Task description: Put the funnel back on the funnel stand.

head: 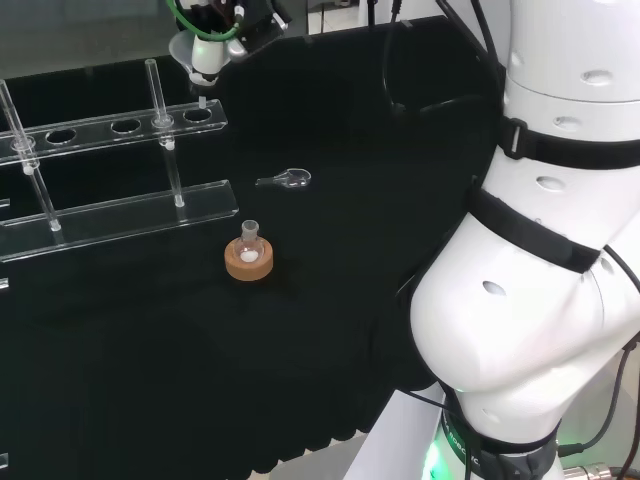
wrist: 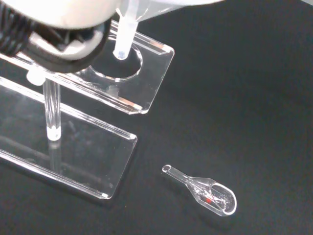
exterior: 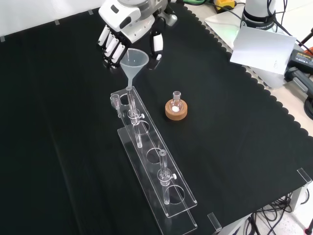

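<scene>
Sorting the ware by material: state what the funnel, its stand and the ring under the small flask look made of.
Funnel: cloudy translucent plastic, by its milky matte look. Funnel stand: clear acrylic probably, glossy, with bright see-through edges. Ring under the flask: cork, tan and dull; the flask looks like clear glass.

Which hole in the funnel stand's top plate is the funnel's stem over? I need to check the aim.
The end hole nearest the hand; the funnel has its stem tip just above it, and the other holes lie farther along the funnel stand.
</scene>
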You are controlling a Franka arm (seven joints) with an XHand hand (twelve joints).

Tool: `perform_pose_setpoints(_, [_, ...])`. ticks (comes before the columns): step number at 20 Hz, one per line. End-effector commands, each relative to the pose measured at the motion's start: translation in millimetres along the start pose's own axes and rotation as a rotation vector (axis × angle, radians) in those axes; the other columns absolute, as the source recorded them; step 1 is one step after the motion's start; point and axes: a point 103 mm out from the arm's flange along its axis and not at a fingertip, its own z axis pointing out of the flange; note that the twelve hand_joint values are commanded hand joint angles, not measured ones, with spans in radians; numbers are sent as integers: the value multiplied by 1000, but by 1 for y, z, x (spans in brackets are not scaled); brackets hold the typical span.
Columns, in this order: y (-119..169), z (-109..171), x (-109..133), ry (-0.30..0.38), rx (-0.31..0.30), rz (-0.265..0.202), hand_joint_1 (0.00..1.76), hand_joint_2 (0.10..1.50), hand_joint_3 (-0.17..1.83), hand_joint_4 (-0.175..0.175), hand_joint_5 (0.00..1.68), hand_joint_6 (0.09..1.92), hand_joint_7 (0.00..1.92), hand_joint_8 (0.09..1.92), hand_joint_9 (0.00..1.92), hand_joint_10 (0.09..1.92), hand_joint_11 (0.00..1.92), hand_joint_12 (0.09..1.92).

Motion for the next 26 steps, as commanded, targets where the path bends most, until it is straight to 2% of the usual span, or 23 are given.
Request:
perform_pose_setpoints(1, [9, 7, -2, 8, 5, -11, 941, 593, 639, 8, 623, 641, 513, 673, 847, 477, 591, 1273])
perform_pose_setpoints(16, [35, 30, 10, 20, 50, -32, 922, 597, 643, -6, 587, 630, 505, 672, 835, 476, 594, 1270])
perform_pose_setpoints(26, [46, 46, 17, 30, 99, -30, 797, 596, 606, -32, 451, 543, 423, 694, 754, 504, 572, 1281])
